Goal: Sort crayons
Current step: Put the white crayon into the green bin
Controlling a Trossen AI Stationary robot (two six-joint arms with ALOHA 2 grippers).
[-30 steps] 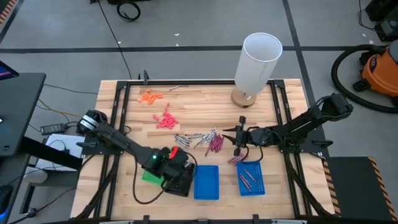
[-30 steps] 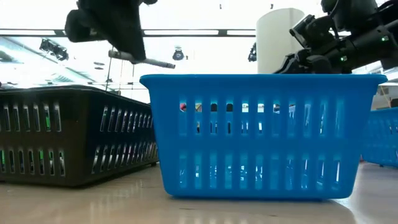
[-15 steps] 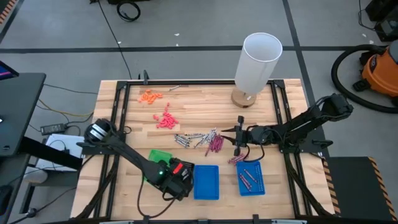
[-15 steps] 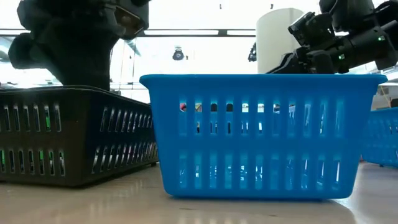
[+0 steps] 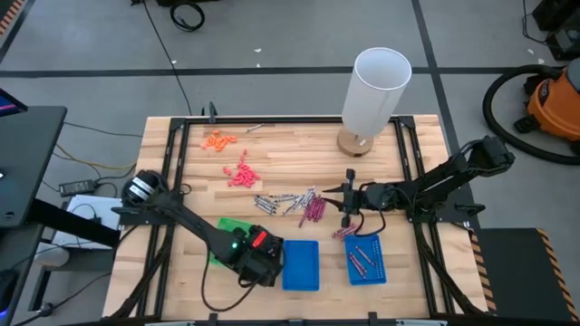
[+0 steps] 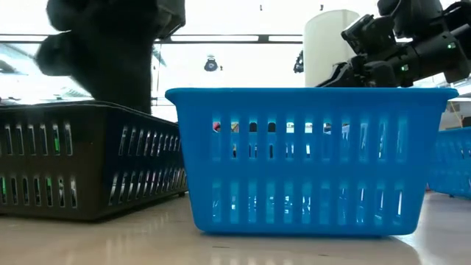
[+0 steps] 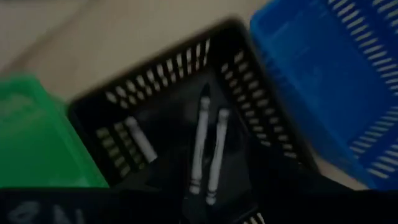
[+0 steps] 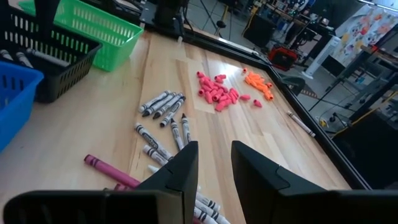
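While the left gripper [image 5: 258, 258] hangs over the black tray [image 7: 155, 112], grey crayons [image 7: 205, 149] lie inside; drop step apparently done.
Jaws opening. Right gripper [image 8: 214, 163], part-spread and empty, waits above the mid-bench crayon pile [image 5: 290, 202]; next pick starts there.

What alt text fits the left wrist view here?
Looking down into a black tray, three silvery-grey crayons lie on its floor, two side by side and one apart. A green tray sits on one side and a blue tray on the other.
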